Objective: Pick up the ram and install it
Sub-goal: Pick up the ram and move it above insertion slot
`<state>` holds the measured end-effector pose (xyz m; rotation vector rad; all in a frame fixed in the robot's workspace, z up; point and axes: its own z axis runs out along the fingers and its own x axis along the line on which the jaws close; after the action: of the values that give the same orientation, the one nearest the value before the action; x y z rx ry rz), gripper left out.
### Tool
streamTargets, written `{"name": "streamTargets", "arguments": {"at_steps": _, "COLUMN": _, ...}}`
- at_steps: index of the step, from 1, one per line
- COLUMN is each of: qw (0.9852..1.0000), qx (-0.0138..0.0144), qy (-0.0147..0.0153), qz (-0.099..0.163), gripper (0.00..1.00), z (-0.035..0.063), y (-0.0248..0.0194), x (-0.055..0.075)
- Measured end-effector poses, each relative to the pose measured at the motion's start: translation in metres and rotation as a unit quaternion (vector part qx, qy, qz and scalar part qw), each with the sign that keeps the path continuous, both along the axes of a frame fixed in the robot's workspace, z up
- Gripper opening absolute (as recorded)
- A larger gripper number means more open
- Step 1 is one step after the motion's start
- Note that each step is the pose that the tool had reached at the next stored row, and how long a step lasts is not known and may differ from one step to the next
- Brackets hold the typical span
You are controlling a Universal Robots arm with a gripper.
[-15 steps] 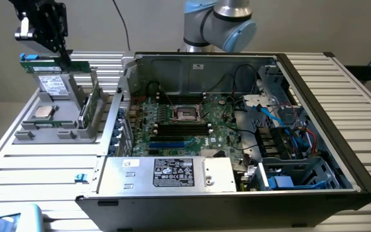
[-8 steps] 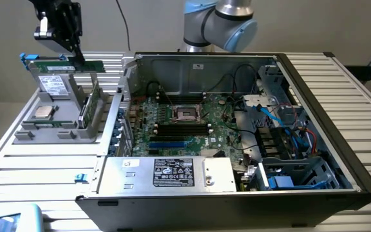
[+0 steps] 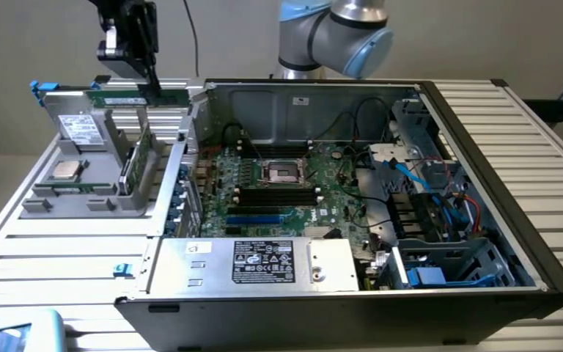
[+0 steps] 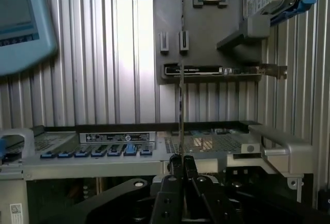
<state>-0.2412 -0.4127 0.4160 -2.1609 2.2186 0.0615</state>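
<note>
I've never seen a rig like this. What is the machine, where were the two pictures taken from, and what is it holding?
It is one robot arm with a two-fingered gripper. One picture comes from a camera standing apart; the other from a camera on the arm's wrist. On the ribbed metal table sit an open computer case and, at the exterior view's left, a grey parts holder. The gripper is shut on the ram, a thin green memory stick, above that holder.
</note>
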Motion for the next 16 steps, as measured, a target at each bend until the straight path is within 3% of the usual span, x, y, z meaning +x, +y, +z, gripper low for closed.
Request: {"name": "streamTargets", "arguments": {"at_steps": 16, "qw": 1.0, "qx": 0.0002, "qy": 0.0004, "qz": 0.0, "gripper": 0.13, "z": -0.0011, "y": 0.0, "x": 0.073}}
